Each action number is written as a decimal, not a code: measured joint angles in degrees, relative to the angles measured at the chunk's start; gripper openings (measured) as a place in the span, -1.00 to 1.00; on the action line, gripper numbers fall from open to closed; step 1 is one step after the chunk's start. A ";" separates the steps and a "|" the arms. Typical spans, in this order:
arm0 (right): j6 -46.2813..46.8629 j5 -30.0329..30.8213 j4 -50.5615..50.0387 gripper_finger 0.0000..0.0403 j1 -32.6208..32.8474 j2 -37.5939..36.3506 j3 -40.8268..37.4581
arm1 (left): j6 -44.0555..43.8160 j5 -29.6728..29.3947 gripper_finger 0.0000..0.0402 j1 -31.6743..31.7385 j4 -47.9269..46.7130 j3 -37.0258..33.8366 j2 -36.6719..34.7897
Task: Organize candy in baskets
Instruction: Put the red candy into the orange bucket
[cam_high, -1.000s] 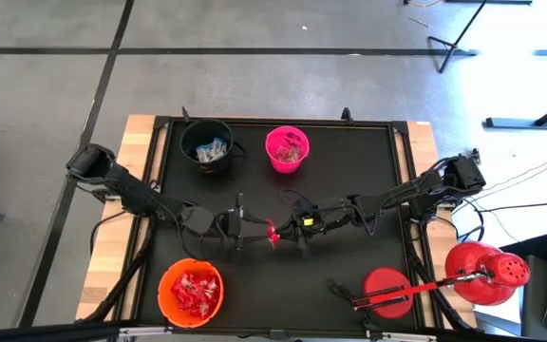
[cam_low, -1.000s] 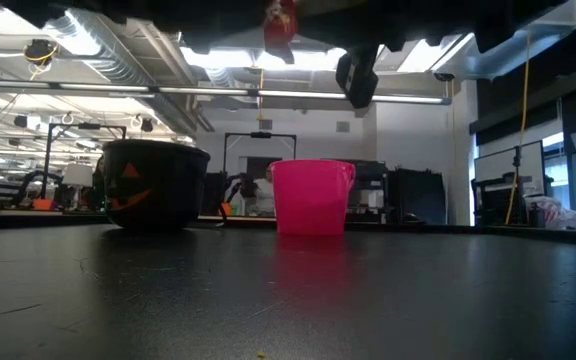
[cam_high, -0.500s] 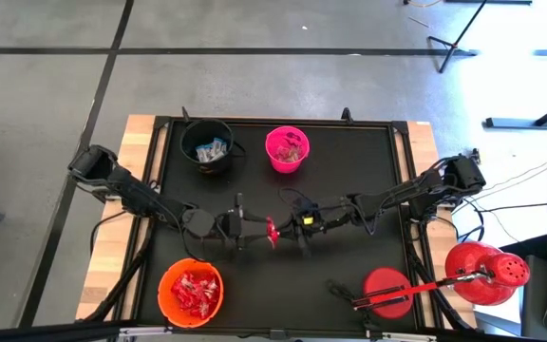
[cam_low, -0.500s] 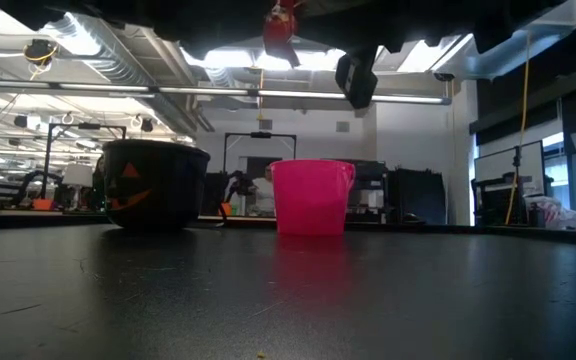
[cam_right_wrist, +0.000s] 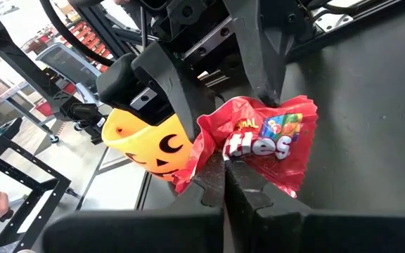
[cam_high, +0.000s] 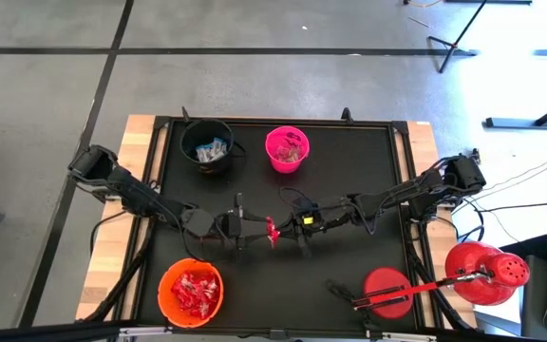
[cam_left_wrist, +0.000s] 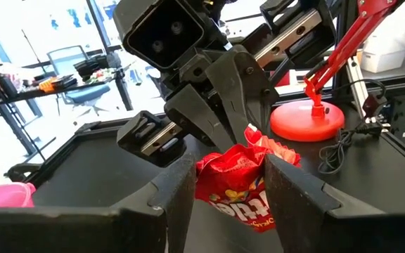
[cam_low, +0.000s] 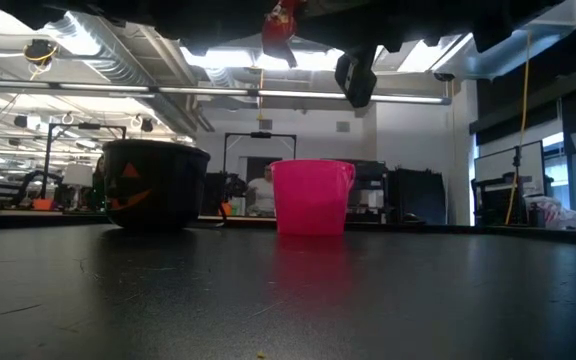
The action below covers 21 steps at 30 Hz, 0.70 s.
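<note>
A red shiny candy packet [cam_high: 272, 229] hangs above the middle of the black table, high in the low view [cam_low: 280, 22]. My left gripper [cam_high: 260, 229] comes from the left and my right gripper [cam_high: 282, 228] from the right; only the right is shut on the packet. The black basket [cam_high: 207, 145] with blue-and-white candy and the pink basket [cam_high: 287, 149] stand on their bases at the far edge. The orange basket [cam_high: 190, 290], full of red packets, stands near the front left. My left gripper is open around the packet, one finger on each side, across its width. It comes roughly level from the table's left. The packet is lifted clear of the table. My right gripper pinches the packet's crimped end [cam_right_wrist: 220, 151] between its shut fingers [cam_right_wrist: 213, 184]. It reaches in from the table's right, nearly level. The rest of the packet stands out beyond the fingertips, clear of the table.
A red round base with a red arm [cam_high: 386, 290] stands at the front right, and a red domed thing with holes [cam_high: 490, 271] sits just off the table's right edge. The table's raised black rim [cam_high: 402, 125] runs around the mat.
</note>
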 joint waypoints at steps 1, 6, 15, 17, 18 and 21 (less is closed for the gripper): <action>0.00 0.00 0.00 -1.00 0.00 0.00 0.00 | -0.02 0.00 -0.21 0.00 0.00 0.00 0.00; -0.02 0.00 -0.24 -1.00 0.02 0.00 0.00 | -0.04 0.02 -0.21 0.00 -0.04 0.00 -0.02; -0.24 -0.01 -0.17 -1.00 0.02 0.00 0.00 | -0.04 0.22 -0.21 -0.84 -4.49 -0.01 -5.09; -0.24 -0.02 0.12 -1.00 0.02 0.00 0.00 | -0.46 0.14 -0.21 -1.07 -7.02 -0.01 -6.54; -0.25 -0.02 0.20 -1.00 0.01 0.00 0.00 | -0.97 0.17 -0.21 -1.09 -8.14 0.00 -6.91; -0.26 -0.02 0.20 -1.00 0.02 0.00 0.00 | -2.98 1.59 -0.21 -1.11 -10.53 -0.02 -6.84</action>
